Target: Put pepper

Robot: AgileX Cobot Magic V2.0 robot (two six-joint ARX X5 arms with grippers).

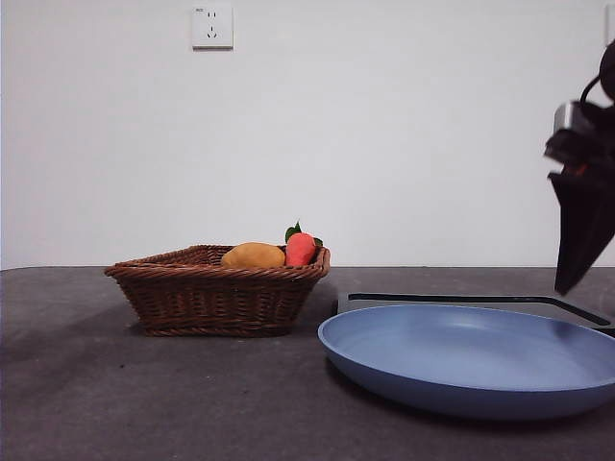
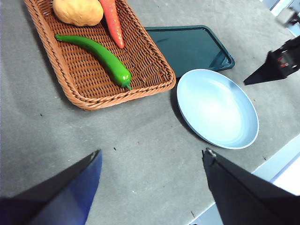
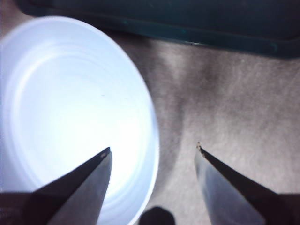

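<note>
Nearest the front camera, the blue plate (image 1: 471, 360) is empty. Leftward, the pepper (image 2: 96, 52) lies in the wicker basket (image 2: 77, 91), long axis slanting along it, stem end toward the plate. Left hand (image 2: 152, 161) hovers wide open and empty, nearer the pepper; right hand (image 3: 152, 150), open and empty, hangs over the plate's edge
</note>
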